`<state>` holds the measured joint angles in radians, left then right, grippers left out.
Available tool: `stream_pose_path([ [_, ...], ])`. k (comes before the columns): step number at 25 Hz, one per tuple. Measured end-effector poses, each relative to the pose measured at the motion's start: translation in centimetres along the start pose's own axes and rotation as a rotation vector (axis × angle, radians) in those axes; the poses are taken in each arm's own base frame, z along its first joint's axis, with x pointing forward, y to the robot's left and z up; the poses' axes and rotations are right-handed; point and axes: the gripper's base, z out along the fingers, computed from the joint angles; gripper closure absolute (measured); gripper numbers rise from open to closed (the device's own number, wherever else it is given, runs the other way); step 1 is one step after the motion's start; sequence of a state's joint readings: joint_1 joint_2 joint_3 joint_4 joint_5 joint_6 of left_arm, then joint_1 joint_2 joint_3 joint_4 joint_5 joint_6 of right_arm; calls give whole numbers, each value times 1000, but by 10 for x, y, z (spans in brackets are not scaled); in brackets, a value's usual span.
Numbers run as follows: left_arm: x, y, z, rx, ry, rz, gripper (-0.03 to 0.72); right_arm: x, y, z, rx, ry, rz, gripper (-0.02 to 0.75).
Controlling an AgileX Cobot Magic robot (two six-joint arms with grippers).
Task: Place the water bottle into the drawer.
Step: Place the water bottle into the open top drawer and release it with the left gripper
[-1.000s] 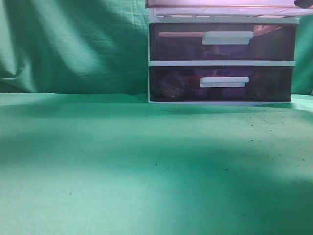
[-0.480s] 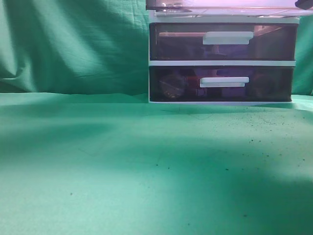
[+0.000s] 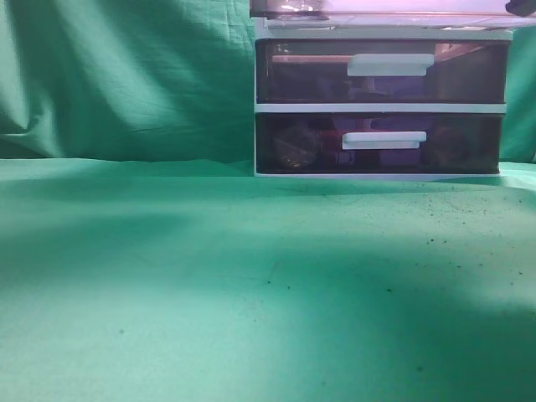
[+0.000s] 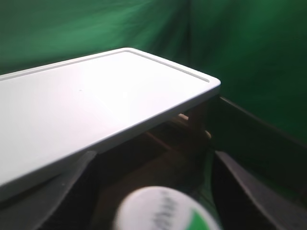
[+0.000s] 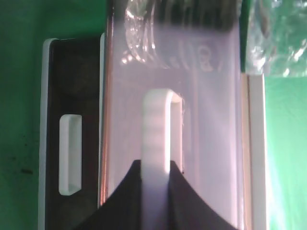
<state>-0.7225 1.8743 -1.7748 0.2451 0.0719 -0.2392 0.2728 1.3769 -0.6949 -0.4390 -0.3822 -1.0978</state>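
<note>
The top drawer, translucent reddish-purple, is pulled out of the white-framed unit. My right gripper is shut on its white bar handle. My left gripper is above the open drawer and holds the water bottle; the bottle's white and green cap shows blurred between the dark fingers. Through the drawer front, the clear glinting bottle shows inside at the far end. In the exterior view the drawer's pink underside is at the top edge, with a glint of the bottle.
Two darker purple drawers with white handles sit shut below. Green cloth covers the table and backdrop. Crinkled clear plastic lies beside the unit in the right wrist view.
A glinting shape has come into the left end of the pulled-out top drawer at the top edge of the exterior view. The drawers and the cloth have not moved.
</note>
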Motion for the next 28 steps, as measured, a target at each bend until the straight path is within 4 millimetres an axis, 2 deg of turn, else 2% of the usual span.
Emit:
stream_pose_path([
  [2,11,-4,13,27,-51,0,209,0,0,0,0,0,0,658],
  [3,18,-7,21,42,-77,0,250,0,0,0,0,0,2,658],
  [6,29,-24,36,128,-261,3,235,0,0,0,0,0,9,658],
  [9,31,-37,40,212,-457,17,235,0,0,0,0,-1,12,658],
  [11,29,-39,38,231,-505,29,235,0,1,0,-5,1,26,658],
  [14,28,-40,37,227,-456,89,235,0,1,0,-4,0,29,658],
  [16,30,-37,36,185,-290,170,235,0,1,0,-4,0,29,658],
  [17,29,-35,33,156,-212,201,276,0,0,0,-2,-1,31,658],
  [20,19,-25,16,38,43,229,394,0,0,0,3,-1,28,658],
  [23,-4,-13,-17,-61,197,224,602,1,-1,0,11,10,8,658],
  [26,-34,-2,-62,-146,310,185,688,2,-13,4,35,30,16,658],
  [28,-52,4,-97,-195,377,156,688,3,-24,10,59,37,8,658],
])
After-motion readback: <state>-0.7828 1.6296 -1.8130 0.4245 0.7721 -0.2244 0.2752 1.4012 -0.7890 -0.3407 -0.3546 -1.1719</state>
